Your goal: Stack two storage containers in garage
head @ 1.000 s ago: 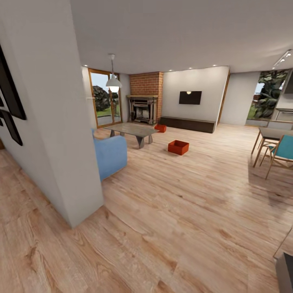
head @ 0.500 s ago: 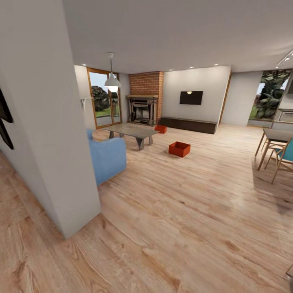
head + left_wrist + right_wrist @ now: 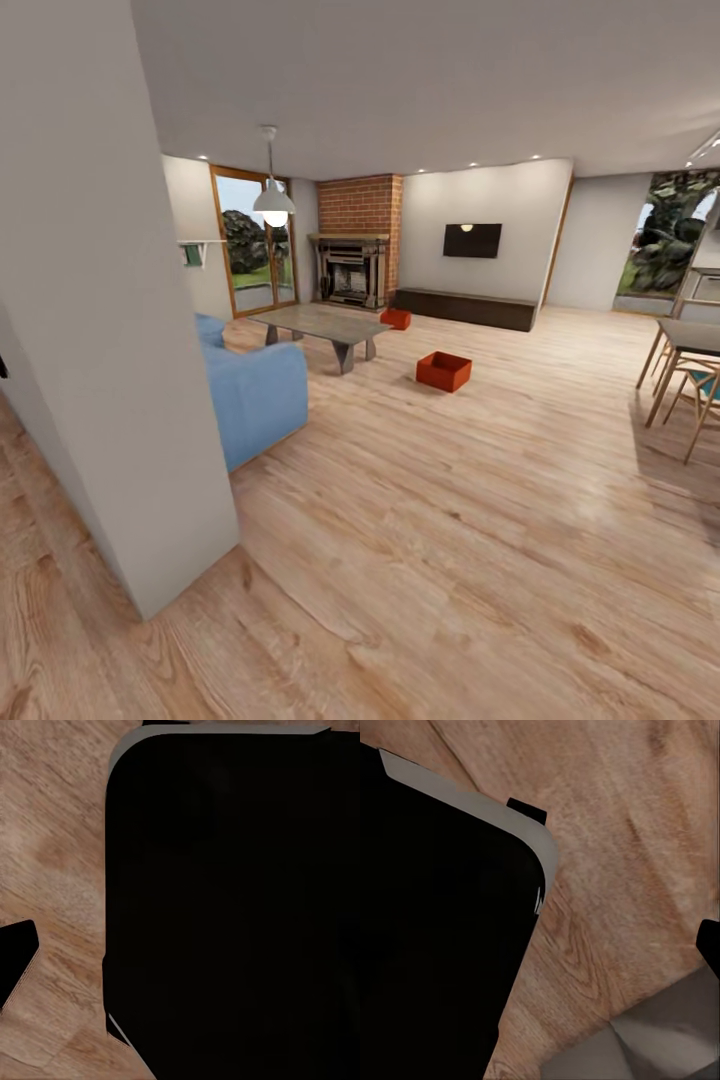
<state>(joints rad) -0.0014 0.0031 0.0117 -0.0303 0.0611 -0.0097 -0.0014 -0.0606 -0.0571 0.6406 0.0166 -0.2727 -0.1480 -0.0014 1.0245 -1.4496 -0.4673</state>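
Two orange-red storage containers sit on the light wood-plank floor of the living room, far ahead in the head view. The nearer container [image 3: 443, 371] lies in the open, right of the coffee table [image 3: 322, 324]. The farther container [image 3: 395, 318] rests by the brick fireplace [image 3: 352, 262] and the long low dark cabinet [image 3: 464, 306]. Each wrist view looks down on wood planks beside a large black rounded body [image 3: 232, 900] [image 3: 435, 930]. A small black tip [image 3: 15, 961] [image 3: 709, 943] pokes in at each picture's edge, and neither shows how the jaws stand.
A white wall corner [image 3: 120, 380] stands close on the left, with a blue sofa [image 3: 252, 392] just behind it. A dining table and chairs [image 3: 690, 375] line the right edge. A broad stretch of plank floor [image 3: 450, 520] leads to the containers.
The whole head view has shifted as the camera advanced: the wall corner slid left, the dark wall frames left the picture, and the dining set drifted right. The containers stayed put.
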